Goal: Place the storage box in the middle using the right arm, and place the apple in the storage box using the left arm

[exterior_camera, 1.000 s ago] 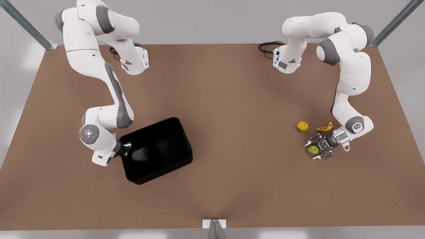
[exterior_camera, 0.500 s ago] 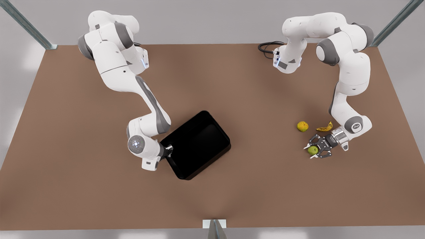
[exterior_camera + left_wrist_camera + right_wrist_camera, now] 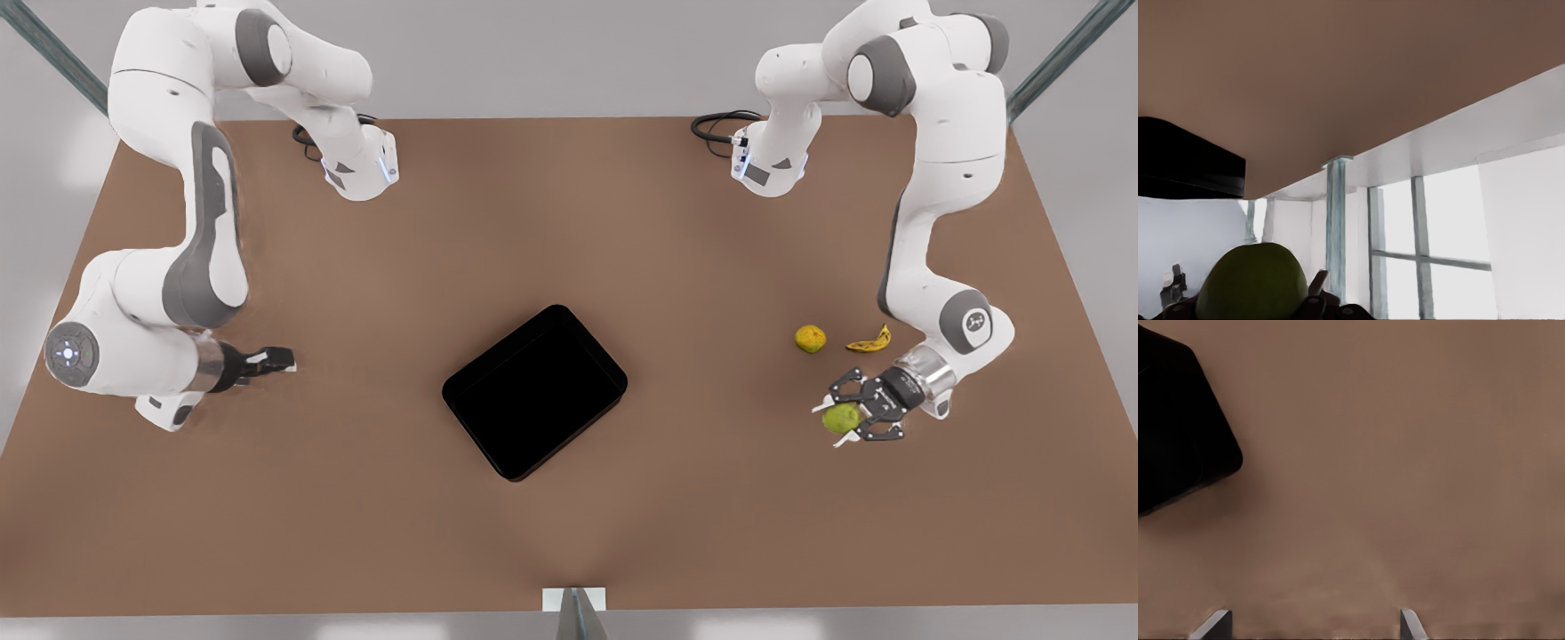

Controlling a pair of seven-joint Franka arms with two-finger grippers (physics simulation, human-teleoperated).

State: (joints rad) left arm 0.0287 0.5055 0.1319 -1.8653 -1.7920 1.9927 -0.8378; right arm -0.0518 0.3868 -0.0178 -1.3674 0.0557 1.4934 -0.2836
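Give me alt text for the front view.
Left gripper holds the apple at the view's right, beside an orange fruit and banana. Black storage box sits mid-table; right gripper is open, far left.

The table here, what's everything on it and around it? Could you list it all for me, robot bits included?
storage box: one, glossy black, middle of the table, empty, nothing touching it.
apple: one, yellow-green, at the front view's right, between the left gripper's fingers.
orange-yellow fruit: one, blotchy, on the table beyond the apple.
banana: one, yellow, curved, beside that fruit.
table: one, brown.
cables: black loops at each arm's base.
left gripper: one, black linkage type, shut on the apple.
right gripper: one, slim and black with white tips, at the front view's left, well apart from the box; fingers open, holding nothing.
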